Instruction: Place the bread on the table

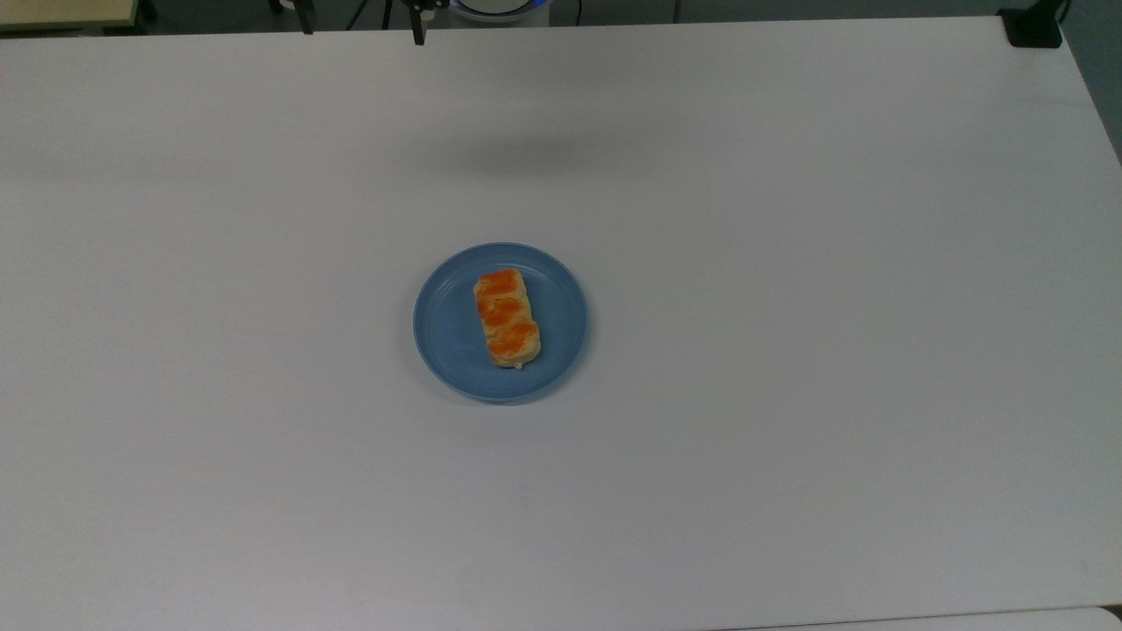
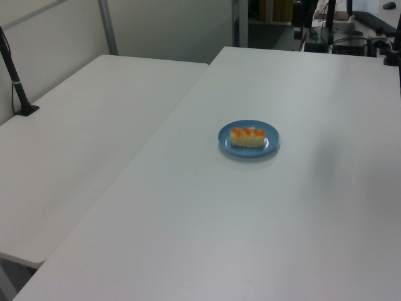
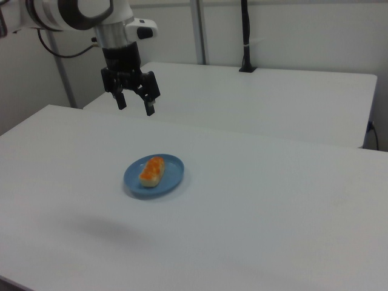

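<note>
The bread (image 1: 507,317), a small tan roll with orange glazed twists, lies on a round blue plate (image 1: 447,333) in the middle of the white table (image 1: 789,350). In the right view the bread (image 3: 152,170) rests on the plate (image 3: 173,176), and my gripper (image 3: 134,107) hangs open and empty well above the table (image 3: 273,212), up and to the right view's left of the plate. Its dark fingertips (image 1: 419,35) poke in at the top view's upper edge. The left view has the bread (image 2: 247,137) on the plate (image 2: 271,145).
A second white table (image 2: 75,144) adjoins along the left view's left, with a black post (image 2: 15,78) clamped on it. Another black clamp (image 1: 1034,26) sits at the top view's upper right corner. Wide bare tabletop surrounds the plate.
</note>
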{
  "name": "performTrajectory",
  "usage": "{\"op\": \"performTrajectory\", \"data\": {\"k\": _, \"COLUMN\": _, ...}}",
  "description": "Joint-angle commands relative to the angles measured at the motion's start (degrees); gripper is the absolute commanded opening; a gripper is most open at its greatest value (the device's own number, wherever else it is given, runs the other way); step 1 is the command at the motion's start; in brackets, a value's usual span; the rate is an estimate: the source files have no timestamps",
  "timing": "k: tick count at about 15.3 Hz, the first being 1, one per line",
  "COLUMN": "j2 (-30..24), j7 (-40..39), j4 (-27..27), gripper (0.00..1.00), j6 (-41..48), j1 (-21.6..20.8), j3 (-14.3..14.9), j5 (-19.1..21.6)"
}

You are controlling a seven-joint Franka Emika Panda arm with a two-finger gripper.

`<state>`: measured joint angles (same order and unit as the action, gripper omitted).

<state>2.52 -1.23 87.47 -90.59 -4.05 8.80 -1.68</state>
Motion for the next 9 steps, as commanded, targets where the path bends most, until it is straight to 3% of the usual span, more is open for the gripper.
{"op": "performTrajectory", "data": {"k": 1, "j2": 4.0, "j7": -1.1, "j4": 0.5, "gripper": 1.0, "j6": -5.5, "j1": -0.4, "j3": 0.1, "j5": 0.3}}
{"op": "performTrajectory", "data": {"k": 9, "j2": 13.8, "j7": -1.1, "j4": 0.7, "gripper": 1.0, "j6": -14.3, "j1": -0.5, "j3": -0.1, "j5": -0.3}}
